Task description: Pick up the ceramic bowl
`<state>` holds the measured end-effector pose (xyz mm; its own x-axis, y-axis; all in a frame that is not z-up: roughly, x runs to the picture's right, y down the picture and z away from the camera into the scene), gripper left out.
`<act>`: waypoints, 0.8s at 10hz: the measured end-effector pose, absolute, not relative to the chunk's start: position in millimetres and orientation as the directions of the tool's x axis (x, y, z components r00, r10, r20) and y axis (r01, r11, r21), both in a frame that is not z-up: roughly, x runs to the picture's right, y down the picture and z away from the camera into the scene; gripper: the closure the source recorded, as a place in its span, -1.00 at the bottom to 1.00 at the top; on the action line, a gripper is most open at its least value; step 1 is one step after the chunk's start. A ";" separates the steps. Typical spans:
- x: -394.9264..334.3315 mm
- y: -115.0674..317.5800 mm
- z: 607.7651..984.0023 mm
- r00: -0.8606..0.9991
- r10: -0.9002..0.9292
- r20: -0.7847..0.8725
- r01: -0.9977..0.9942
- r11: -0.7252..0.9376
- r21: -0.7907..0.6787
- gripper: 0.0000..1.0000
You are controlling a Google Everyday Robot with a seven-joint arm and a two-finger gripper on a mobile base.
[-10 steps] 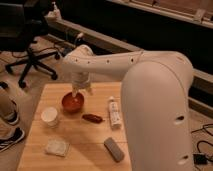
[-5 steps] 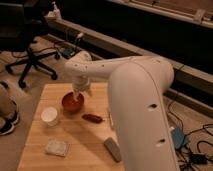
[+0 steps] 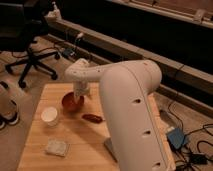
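The ceramic bowl [image 3: 70,102] is small, round and glossy reddish-brown. It sits on the wooden table [image 3: 82,140] left of the middle, just right of and behind the white paper cup [image 3: 50,115]. My gripper [image 3: 80,96] hangs from the white arm [image 3: 127,100] and reaches down at the bowl's right rim. Part of that rim is hidden behind it. A small dark red oblong object [image 3: 92,118] lies in front and to the right of the bowl.
A pale square packet [image 3: 56,147] lies near the table's front left. A black office chair [image 3: 27,50] stands beyond the table at the left. A long ledge with cables [image 3: 125,47] runs behind. The big arm body covers the table's right side.
The arm's body has swung further over the table's right, hiding the white and grey items there. The gripper has come down to the bowl's right rim.
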<state>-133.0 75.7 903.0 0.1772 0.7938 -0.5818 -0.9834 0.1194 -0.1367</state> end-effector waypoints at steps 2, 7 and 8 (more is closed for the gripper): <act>-134.7 87.7 912.4 0.165 0.774 -0.612 -0.985 0.096 -0.144 0.25; -137.9 43.6 867.2 0.181 0.796 -0.577 -0.979 0.091 -0.180 1.00; -133.1 36.8 857.5 0.180 0.800 -0.572 -0.980 0.094 -0.177 1.00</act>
<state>-133.1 36.8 857.5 0.1804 0.8000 -0.5722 -0.9796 0.0940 -0.1774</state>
